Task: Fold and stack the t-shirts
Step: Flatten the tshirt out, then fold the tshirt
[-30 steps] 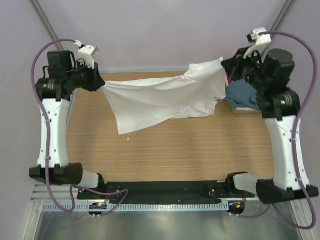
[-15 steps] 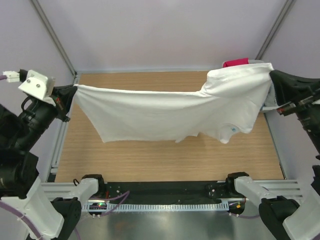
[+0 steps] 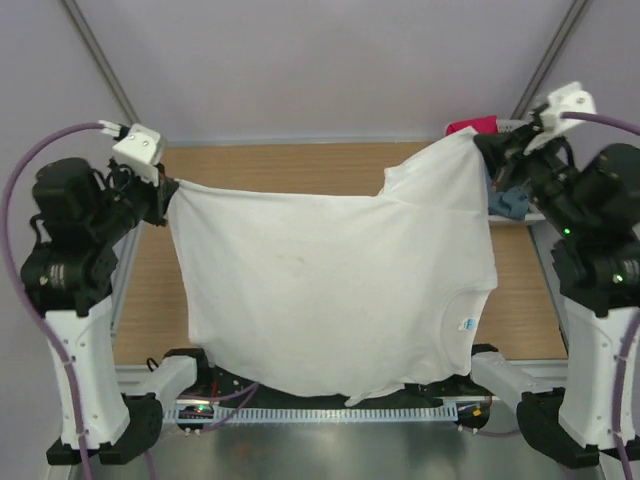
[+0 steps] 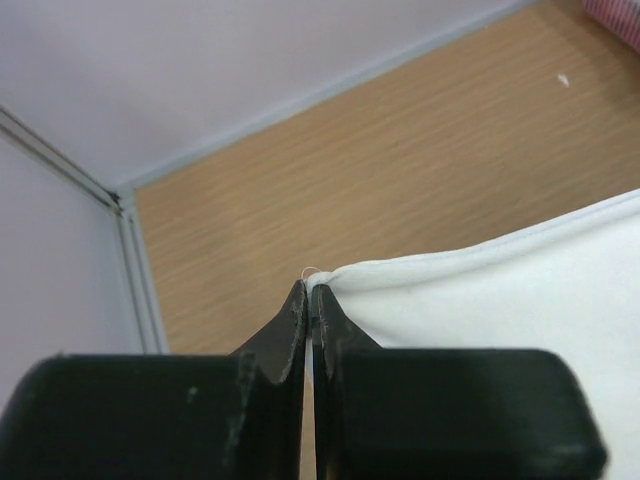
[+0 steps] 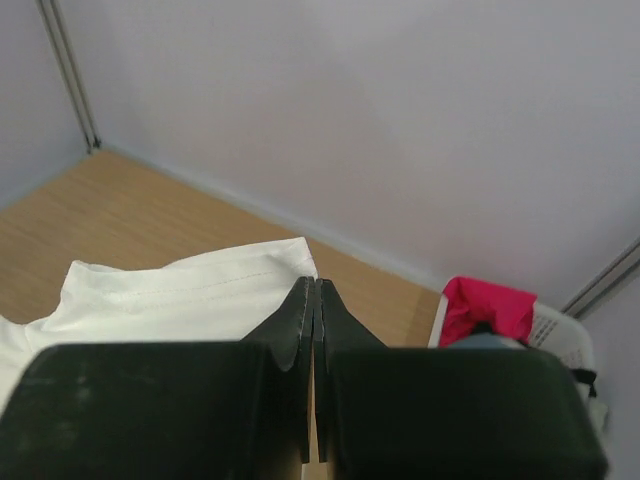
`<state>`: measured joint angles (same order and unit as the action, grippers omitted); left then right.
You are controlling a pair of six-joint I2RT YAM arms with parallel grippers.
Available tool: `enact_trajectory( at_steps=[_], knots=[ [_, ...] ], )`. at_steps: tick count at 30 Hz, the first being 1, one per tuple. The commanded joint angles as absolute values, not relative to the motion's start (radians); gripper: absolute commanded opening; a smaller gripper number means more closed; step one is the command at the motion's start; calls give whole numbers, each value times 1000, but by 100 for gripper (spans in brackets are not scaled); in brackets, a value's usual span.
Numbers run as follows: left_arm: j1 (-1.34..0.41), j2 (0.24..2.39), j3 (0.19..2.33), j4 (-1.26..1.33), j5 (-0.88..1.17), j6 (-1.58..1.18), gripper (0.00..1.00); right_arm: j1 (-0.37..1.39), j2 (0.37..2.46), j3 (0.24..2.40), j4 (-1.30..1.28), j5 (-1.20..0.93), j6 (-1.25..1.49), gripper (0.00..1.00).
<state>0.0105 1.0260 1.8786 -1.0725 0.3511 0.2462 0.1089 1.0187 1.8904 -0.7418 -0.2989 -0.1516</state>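
A plain white t-shirt (image 3: 330, 280) hangs spread in the air between both arms, its lower part draped over the near table edge; a small blue label (image 3: 466, 323) shows at its neck. My left gripper (image 3: 165, 190) is shut on the shirt's upper left corner (image 4: 325, 278). At the upper right, my right gripper (image 3: 482, 143) is shut on the shirt's sleeve. A red-pink t-shirt (image 3: 470, 126) (image 5: 480, 305) and a slate blue one (image 3: 508, 202) lie in the basket at the back right, partly hidden by the right arm.
A white slotted basket (image 5: 562, 328) stands at the table's back right corner. The wooden table (image 4: 400, 170) is fenced by a metal frame with posts (image 3: 100, 60) at the back corners. Both arm bases sit at the near edge, on either side of the hanging cloth.
Both grippers moved outward and higher, and the white shirt went from a taut horizontal band to a wide hanging sheet that reaches over the near edge.
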Motion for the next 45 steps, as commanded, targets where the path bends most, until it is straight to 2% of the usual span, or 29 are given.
enact_trajectory(
  at_steps=[1, 5, 8, 13, 14, 19, 21, 24, 26, 29, 36, 45],
  knots=[
    [8, 1069, 1665, -1011, 357, 288, 0, 104, 1048, 1696, -649, -331, -198, 1],
    [9, 1118, 1439, -936, 379, 314, 0, 104, 1126, 1453, -533, -334, -213, 1],
    [9, 1201, 1323, -853, 391, 328, 0, 104, 1256, 1364, -447, -336, -218, 1],
    [9, 1455, 1322, -758, 382, 345, 0, 104, 1563, 1388, -322, -322, -229, 1],
    [9, 1564, 1344, -753, 383, 344, 0, 104, 1685, 1444, -315, -310, -233, 1],
    [9, 1857, 1567, -735, 368, 325, 0, 95, 2041, 1739, -290, -269, -190, 1],
    [9, 1946, 1649, -723, 350, 311, 0, 95, 2146, 1926, -291, -252, -186, 1],
    [9, 2148, 1878, -735, 336, 272, 0, 95, 2398, 2190, -324, -197, -184, 1],
    [12, 2218, 1966, -744, 330, 253, 0, 94, 2480, 2355, -325, -175, -178, 1],
    [12, 2316, 2100, -747, 314, 230, 0, 95, 2572, 2459, -272, -135, -176, 1],
    [12, 2408, 2272, -724, 273, 221, 0, 97, 2576, 2438, -192, -107, -164, 1],
    [9, 2238, 2240, -771, 360, 224, 0, 94, 2304, 2140, -183, -176, -193, 1]
  ],
)
